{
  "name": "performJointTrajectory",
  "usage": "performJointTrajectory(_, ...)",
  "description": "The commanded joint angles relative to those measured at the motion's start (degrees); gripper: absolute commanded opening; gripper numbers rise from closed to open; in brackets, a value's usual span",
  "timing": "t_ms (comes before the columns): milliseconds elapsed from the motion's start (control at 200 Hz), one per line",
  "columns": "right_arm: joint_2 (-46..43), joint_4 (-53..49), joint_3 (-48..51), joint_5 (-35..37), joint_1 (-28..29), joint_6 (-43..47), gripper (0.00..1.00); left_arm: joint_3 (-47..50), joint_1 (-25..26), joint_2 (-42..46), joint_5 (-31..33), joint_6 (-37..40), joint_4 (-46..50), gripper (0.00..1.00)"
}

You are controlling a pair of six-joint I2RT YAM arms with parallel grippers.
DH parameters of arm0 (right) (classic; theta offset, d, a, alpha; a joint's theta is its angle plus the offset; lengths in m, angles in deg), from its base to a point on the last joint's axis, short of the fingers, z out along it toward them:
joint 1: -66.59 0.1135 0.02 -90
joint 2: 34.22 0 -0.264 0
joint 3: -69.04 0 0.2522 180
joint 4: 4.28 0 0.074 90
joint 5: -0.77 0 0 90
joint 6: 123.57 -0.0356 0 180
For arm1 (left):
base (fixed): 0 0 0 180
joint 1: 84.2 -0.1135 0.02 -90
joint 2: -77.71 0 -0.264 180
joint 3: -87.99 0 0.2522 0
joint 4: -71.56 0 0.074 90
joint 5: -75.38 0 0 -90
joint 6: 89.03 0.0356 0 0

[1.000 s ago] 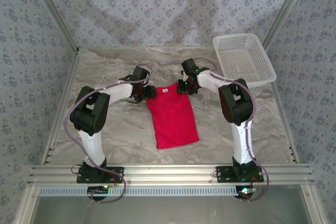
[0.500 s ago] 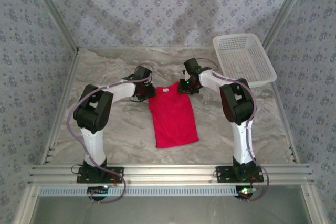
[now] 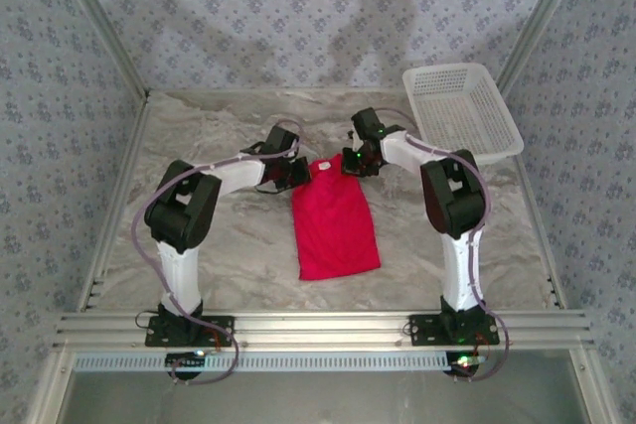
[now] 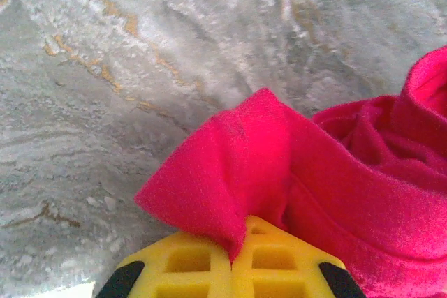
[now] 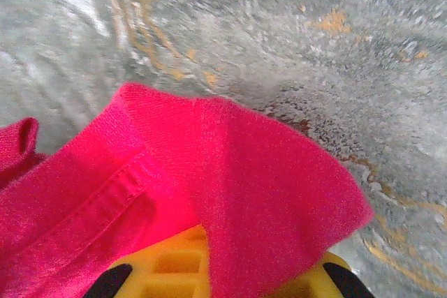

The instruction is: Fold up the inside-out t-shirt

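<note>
The inside-out t-shirt [image 3: 335, 220] is bright red and lies flat mid-table as a narrow folded strip, its white neck tag [image 3: 324, 166] at the far end. My left gripper [image 3: 296, 172] sits at the shirt's far left corner. In the left wrist view its yellow fingers [image 4: 185, 270] are shut together with a peak of the red cloth [image 4: 230, 165] pinched between them. My right gripper [image 3: 350, 164] is at the far right corner. In the right wrist view a flap of the shirt [image 5: 272, 186] drapes over its yellow fingers [image 5: 167, 266], which are closed on the cloth.
A white plastic mesh basket [image 3: 460, 111] stands at the back right, partly over the table edge. The marbled tabletop [image 3: 199, 235] is bounded by patterned walls at the back and sides, with an aluminium rail [image 3: 318, 328] along the near edge.
My left gripper has slid right to the shirt's far left corner and closed on it. The right gripper has tightened on its corner. The shirt's far end shifted slightly right.
</note>
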Motion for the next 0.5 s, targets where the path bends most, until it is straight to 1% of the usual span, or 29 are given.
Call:
performJointTrajectory(0,-5.3,-0.7,-0.8,-1.4,-0.8,-0.6,0.05,-3.4,0.0,5.0,-2.4,2.5,3.3,0.00)
performJointTrajectory(240,-9.1,-0.9,-1.7,-1.9,-1.6,-1.5,0.02,-5.6,-2.1,8.0,-4.5,2.6,4.0,0.00)
performJointTrajectory(495,-8.9,-3.3,-8.4,-3.1,-3.3,-1.5,0.01,-12.5,-4.7,6.9,-7.5,2.6,5.4,0.00)
